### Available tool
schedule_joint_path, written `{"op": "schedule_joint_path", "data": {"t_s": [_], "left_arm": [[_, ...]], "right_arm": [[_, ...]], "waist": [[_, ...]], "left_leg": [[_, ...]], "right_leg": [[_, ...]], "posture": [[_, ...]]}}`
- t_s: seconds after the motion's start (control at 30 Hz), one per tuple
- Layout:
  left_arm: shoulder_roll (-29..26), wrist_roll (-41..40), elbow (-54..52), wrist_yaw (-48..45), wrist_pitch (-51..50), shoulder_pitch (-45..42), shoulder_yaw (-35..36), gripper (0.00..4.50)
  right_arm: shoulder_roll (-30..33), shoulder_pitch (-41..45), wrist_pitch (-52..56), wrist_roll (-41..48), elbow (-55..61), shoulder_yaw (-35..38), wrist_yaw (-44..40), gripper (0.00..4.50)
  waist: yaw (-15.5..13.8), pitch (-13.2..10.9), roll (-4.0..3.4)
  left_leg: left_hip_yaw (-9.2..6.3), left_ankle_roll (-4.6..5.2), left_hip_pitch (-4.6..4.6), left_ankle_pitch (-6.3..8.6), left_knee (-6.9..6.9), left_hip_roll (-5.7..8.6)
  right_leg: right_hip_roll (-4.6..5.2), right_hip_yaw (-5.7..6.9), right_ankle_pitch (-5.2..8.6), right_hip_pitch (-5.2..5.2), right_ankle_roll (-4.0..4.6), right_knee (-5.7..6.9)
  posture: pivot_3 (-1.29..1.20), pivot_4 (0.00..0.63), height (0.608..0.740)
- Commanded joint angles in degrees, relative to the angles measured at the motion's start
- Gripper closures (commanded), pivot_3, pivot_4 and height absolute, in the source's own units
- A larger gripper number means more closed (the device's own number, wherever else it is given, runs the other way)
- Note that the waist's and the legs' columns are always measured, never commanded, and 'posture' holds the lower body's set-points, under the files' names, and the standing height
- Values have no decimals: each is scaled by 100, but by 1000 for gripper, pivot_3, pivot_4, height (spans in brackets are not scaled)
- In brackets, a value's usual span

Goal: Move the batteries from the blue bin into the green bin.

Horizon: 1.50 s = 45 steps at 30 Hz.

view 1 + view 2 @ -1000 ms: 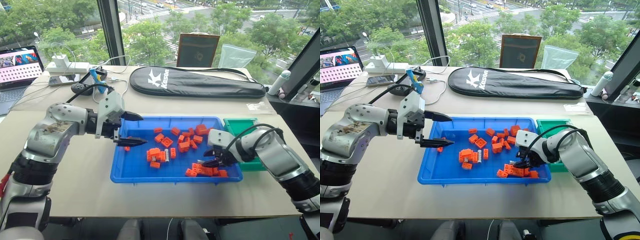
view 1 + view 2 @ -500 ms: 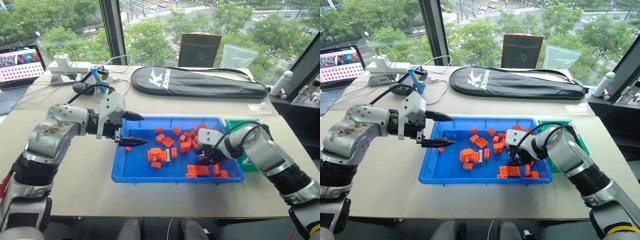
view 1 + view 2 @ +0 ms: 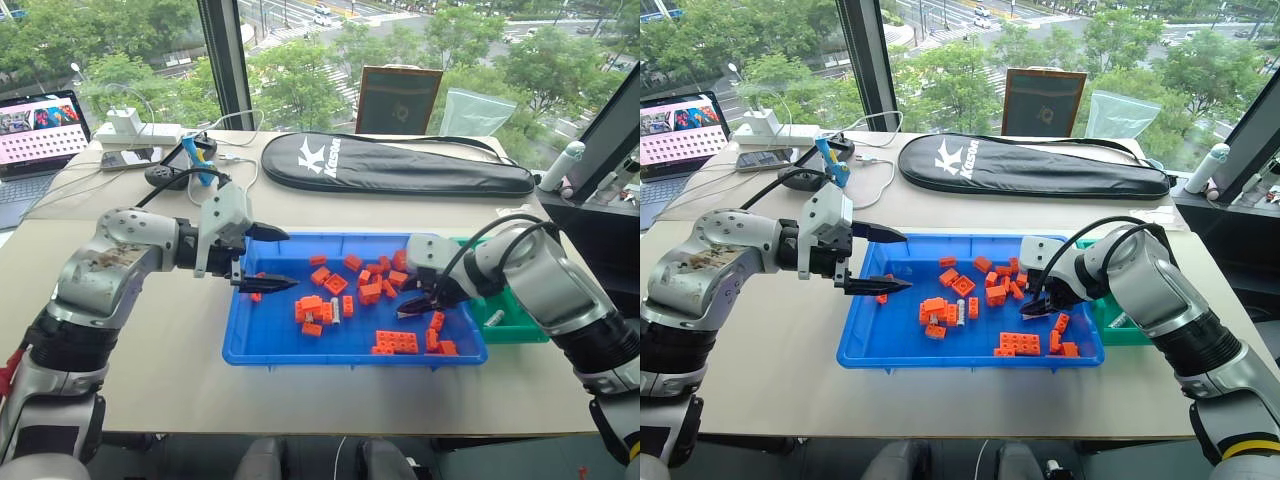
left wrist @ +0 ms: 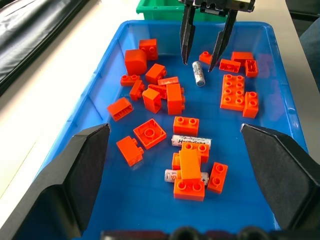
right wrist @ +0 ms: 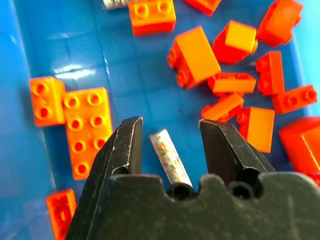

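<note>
The blue bin (image 3: 300, 352) lies in front of me, strewn with orange bricks (image 3: 368, 292). One battery (image 5: 170, 159) lies on its floor between my right gripper's (image 5: 170, 125) parted fingers, which touch neither side of it; the same battery (image 4: 198, 73) shows just past those fingertips in the left wrist view. Two more batteries (image 4: 191, 142) lie among bricks nearer the bin's middle, one (image 4: 171, 176) partly under a brick. My left gripper (image 3: 278, 260) hangs open over the bin's left end, empty. The green bin (image 3: 512, 330) adjoins the blue bin's right side, with a small silvery cylinder (image 3: 493, 318) inside.
A black racket case (image 3: 390, 165) lies behind the bins. A laptop (image 3: 35, 130), a power strip (image 3: 135, 132) and cables sit at the back left. A framed board (image 3: 397, 98) leans on the window, and a white bottle (image 3: 557, 165) stands at the far right.
My right gripper rose and shifted from the brick pile at the bin's near right corner toward the bin's middle, over a battery. The left arm stayed put.
</note>
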<state>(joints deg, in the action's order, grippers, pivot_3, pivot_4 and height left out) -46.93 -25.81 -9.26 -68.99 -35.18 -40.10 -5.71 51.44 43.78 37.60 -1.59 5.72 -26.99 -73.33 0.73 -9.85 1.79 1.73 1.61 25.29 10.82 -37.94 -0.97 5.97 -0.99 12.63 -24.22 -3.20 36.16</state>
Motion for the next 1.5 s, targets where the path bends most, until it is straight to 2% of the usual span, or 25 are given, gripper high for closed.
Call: {"op": "schedule_joint_path", "data": {"t_s": [0.03, 0.3, 0.43, 0.5, 0.53, 0.77, 0.9, 0.97, 1.13, 1.23, 1.33, 1.4, 1.5], "left_arm": [[0, 14, -97, -15, 74, -93, 31, 0], [-17, 28, -81, -28, 117, -30, 57, 0], [-21, 46, -40, -39, 163, -12, 67, 0], [-12, 48, -23, -48, 182, -14, 67, 0], [-7, 51, -15, -54, 192, -12, 67, 0], [97, 79, 181, -135, 316, -106, 30, 0], [260, 119, 306, -183, 411, -174, -44, 0], [372, 149, 392, -199, 472, -244, -99, 0], [552, 222, 618, -262, 602, -398, -196, 0], [649, 280, 770, -334, 708, -495, -253, 0], [704, 322, 848, -369, 751, -547, -274, 0], [717, 359, 899, -390, 782, -573, -286, 0], [716, 379, 917, -420, 773, -590, -269, 0]], "right_arm": [[-83, 69, -365, -240, -144, -177, -71, 2340], [-305, 93, -796, -634, -703, -413, -85, 2340], [-376, 75, -829, -693, -682, -383, -132, 3266], [-378, 114, -813, -685, -585, -297, -169, 4023], [-353, 134, -793, -670, -508, -251, -205, 4241], [-136, 497, -93, -92, 300, 611, -419, 4238], [473, 702, -9, -95, 134, 1250, -239, 4238], [903, 608, -59, -173, -56, 1546, -116, 4238], [1383, 150, -333, -198, -473, 1979, 208, 4238], [1482, -375, -613, -327, -828, 2080, 571, 4238], [1324, -673, -665, -215, -907, 2152, 743, 4238], [1215, -870, -665, -147, -918, 2152, 795, 3228], [1164, -974, -575, -81, -851, 2201, 879, 2372]], "waist": [[1, 0, 0], [9, 0, 0], [9, 0, 0], [8, 0, 0], [7, 0, 0], [4, 0, -1], [-47, -1, -1], [-95, 0, -1], [-116, 0, 0], [-94, 0, -1], [-44, 0, -2], [4, 0, -3], [19, 0, -3]], "left_leg": [[0, 0, 0, 0, 0, 0], [0, 0, 0, 0, 0, -1], [0, 0, -1, 0, 0, -1], [-1, 0, -1, 0, 0, -1], [-1, 0, -1, 0, 0, -1], [-1, 0, 0, 0, 0, -1], [-1, 0, 1, 0, 0, 0], [0, 0, 1, 1, 0, 0], [8, 0, 2, 1, 0, 3], [9, 0, 1, 1, 0, 3], [12, 0, 1, 1, 0, 3], [12, 1, 1, 0, 0, 2], [9, 1, 0, 0, 0, 1]], "right_leg": [[0, 0, 0, -1, 0, 1], [-1, 0, 0, 0, 0, 2], [-1, 0, 0, 2, 0, 1], [-1, 1, 0, 1, 0, 2], [-1, 1, 0, 1, 0, 3], [-1, 0, 0, -2, 0, 3], [0, 2, 0, 1, 0, -1], [3, 3, 0, 3, 0, -7], [7, 1, 0, 1, 0, -8], [7, -1, 0, 1, 0, -6], [6, -5, 0, -2, 0, -4], [6, -8, 0, -5, 0, 2], [4, -7, 0, -4, 0, 4]], "posture": [[0, 150, 740], [0, 150, 740], [0, 150, 740], [0, 150, 740], [0, 150, 740], [0, 150, 740], [0, 150, 740], [0, 150, 740], [0, 150, 740], [0, 150, 740], [0, 150, 740], [0, 150, 740], [0, 150, 740]]}}
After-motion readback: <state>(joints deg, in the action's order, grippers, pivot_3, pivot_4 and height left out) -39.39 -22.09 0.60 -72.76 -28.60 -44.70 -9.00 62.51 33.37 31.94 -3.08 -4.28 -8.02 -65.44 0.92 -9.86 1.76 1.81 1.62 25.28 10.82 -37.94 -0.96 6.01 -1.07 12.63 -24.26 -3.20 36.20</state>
